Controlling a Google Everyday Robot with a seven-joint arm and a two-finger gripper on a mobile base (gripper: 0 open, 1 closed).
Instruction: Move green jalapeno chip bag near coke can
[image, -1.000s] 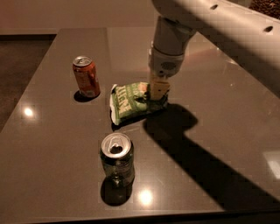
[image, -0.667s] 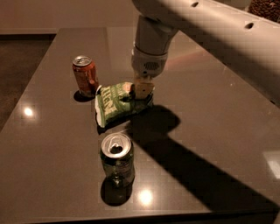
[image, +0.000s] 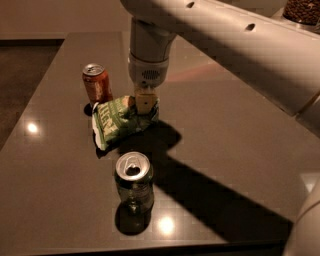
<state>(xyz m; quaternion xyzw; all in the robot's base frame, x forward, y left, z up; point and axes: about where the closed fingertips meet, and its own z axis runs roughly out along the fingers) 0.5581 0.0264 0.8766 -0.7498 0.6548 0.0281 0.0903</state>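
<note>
Green jalapeno chip bag (image: 117, 122): I see it lying on the dark glossy table (image: 240, 130), crumpled, between the two cans and closer to the red one.
Gripper (image: 145, 106): it points straight down from the pale arm (image: 210, 35) onto the bag's right end. The jaws are opening at the crinkled edge, so I read it as letting go of the bag.
Coke can (image: 97, 86): it stands upright to the picture's left of the gripper and a little farther back on the table, just past the bag's upper-left corner.
Key relation: the bag trails away from the gripper toward the picture's left and toward the camera. Its far corner already sits just beside the can's base. I cannot tell whether the two are touching.
Long axis: it runs on a diagonal from the gripper end at upper right down to the free end at lower left.
Dark can (image: 134, 182): an open greenish-silver can stands nearer the camera, apart from the bag's lower edge. I count it as a bystander.
My judgement: the bag is about where it needs to be. Any further push leftward risks the free corner nudging the coke can, so the next move I would plan is small: finish letting go.
Risk: the light bag may cling to the jaws on release.
</note>
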